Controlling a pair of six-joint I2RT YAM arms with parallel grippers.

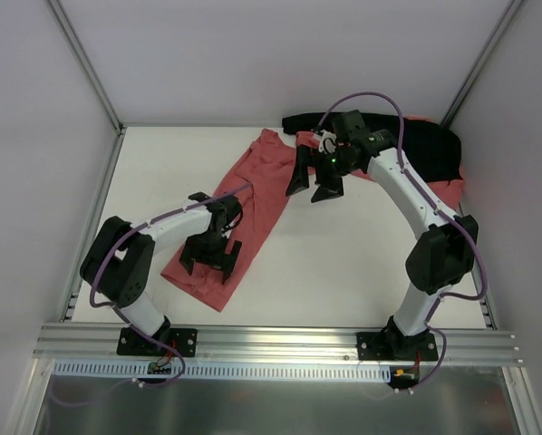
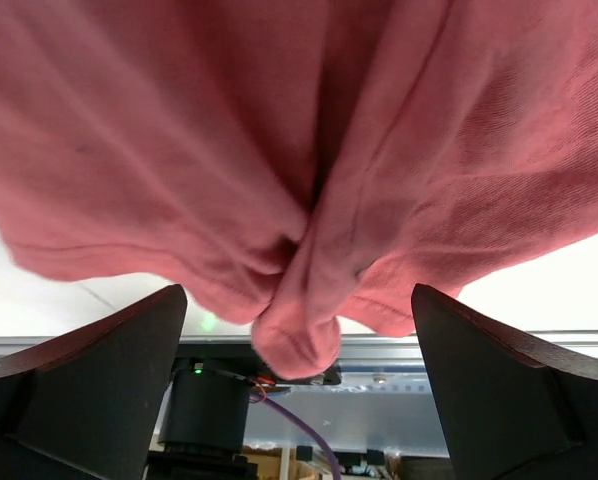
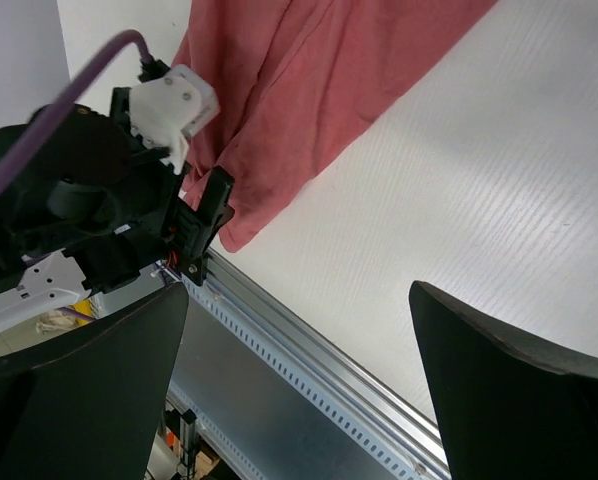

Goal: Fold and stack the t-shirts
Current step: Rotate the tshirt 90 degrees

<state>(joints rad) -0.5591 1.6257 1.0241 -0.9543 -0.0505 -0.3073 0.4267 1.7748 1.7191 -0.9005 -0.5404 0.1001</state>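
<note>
With the left end effector [image 1: 210, 256] spread wide over the bunched t-shirt [image 1: 257, 195] and the right end effector [image 1: 314, 184] equally apart — both empty — a pinch here could grab doubled layers

Left arm [image 1: 169, 221] and right arm [image 1: 407, 186]: white links, bulky black joints, black base plates. A purple cable [image 1: 371, 94] loops along each. Fingers [image 2: 89, 390] are black, wedge-shaped; green LED [image 1: 333, 161] on right wrist.
</note>
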